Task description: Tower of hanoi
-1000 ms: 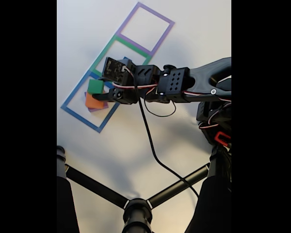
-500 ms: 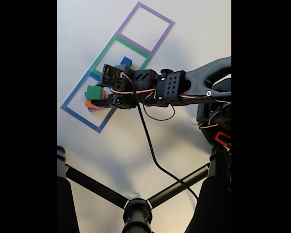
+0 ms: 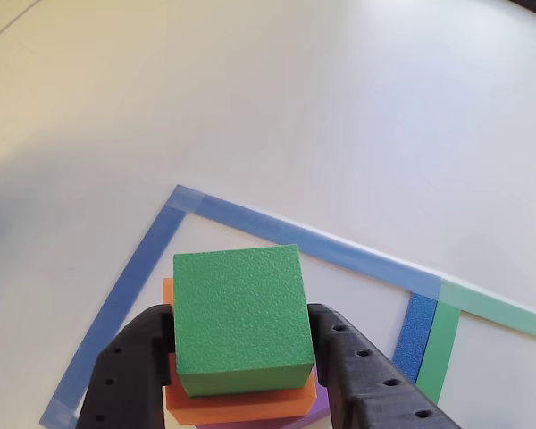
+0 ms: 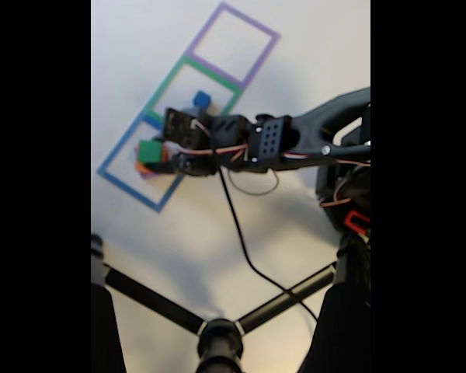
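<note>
White table [image 3: 357, 98] surface is seen around the work area, marked with taped square outlines: a blue outline [image 4: 113, 158], a green outline [image 4: 169, 80] and a purple outline [image 4: 251, 23] in a row in the fixed view. A black cable [image 4: 237, 233] is draped from the arm across the table, and black tripod legs [image 4: 151, 301] are seen at the bottom of that view. The blue cube [image 4: 202, 99] is set apart inside the green outline, close to the arm.

Compared with the fixed view a second ago, the arm has been brought lower and nearer to the stack, and more of the orange block is now hidden behind it.

In the other view, the green block [image 3: 239, 308] is seen resting on the orange block [image 3: 241, 402], with a sliver of the purple block [image 3: 314, 411] beneath, all inside the blue outline. The gripper [image 3: 241, 357] is placed around the green block, one black finger [image 3: 129, 371] on each side. The jaws are spread to the block's width and appear pressed against its sides, though a firm pinch cannot be confirmed.
</note>
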Available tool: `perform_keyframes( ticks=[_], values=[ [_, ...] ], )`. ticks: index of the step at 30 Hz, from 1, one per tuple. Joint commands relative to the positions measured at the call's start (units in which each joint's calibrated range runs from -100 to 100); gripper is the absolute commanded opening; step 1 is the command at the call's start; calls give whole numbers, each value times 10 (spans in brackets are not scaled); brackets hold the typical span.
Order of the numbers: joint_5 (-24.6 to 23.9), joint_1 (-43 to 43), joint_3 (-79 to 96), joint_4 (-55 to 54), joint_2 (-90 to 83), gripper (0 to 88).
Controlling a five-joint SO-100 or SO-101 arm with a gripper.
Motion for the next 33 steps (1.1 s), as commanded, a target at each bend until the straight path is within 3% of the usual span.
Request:
perform_keyframes(
  ticks=[1, 12, 22, 24, 29, 33],
  values=[
    [4, 2, -5, -20, -1, 187],
    [4, 16, -27, -17, -12, 205],
    [4, 36, -149, 72, -33, 225],
    [4, 44, -181, 115, -43, 199],
    [4, 68, -264, 269, -98, 0],
    [4, 101, -331, 423, -153, 0]
  ],
)
